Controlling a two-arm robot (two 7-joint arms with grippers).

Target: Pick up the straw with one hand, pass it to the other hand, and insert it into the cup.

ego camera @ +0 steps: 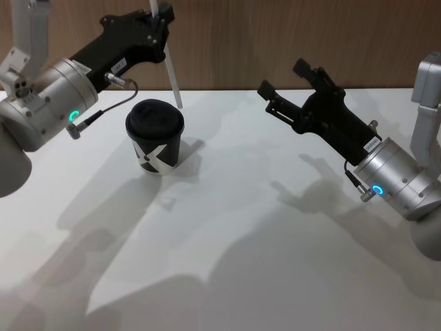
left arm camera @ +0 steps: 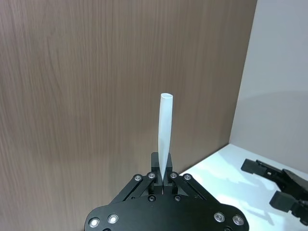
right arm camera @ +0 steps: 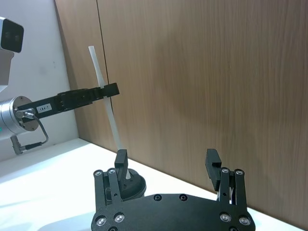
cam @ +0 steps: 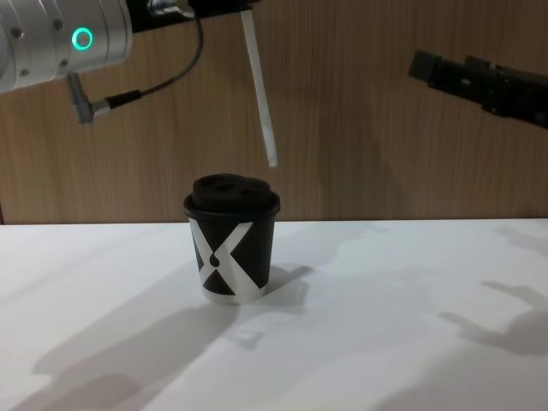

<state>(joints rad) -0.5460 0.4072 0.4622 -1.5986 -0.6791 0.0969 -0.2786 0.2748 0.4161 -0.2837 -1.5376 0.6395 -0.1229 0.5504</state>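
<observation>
The white straw (ego camera: 173,79) hangs nearly upright, pinched near its upper part by my left gripper (ego camera: 162,21), which is shut on it. Its lower end (cam: 271,158) hovers a little above the lid's far right edge, not touching it. The black cup (ego camera: 155,138) with a white X mark (cam: 227,253) stands upright on the table, lid on. In the left wrist view the straw (left arm camera: 165,130) rises from between the closed fingers (left arm camera: 162,175). My right gripper (ego camera: 283,78) is held in the air to the right of the cup, open and empty (right arm camera: 167,161).
The white table (ego camera: 275,241) stretches in front of and to the right of the cup. A wooden wall (cam: 368,128) stands close behind the table. A grey cable (cam: 163,81) loops under the left wrist.
</observation>
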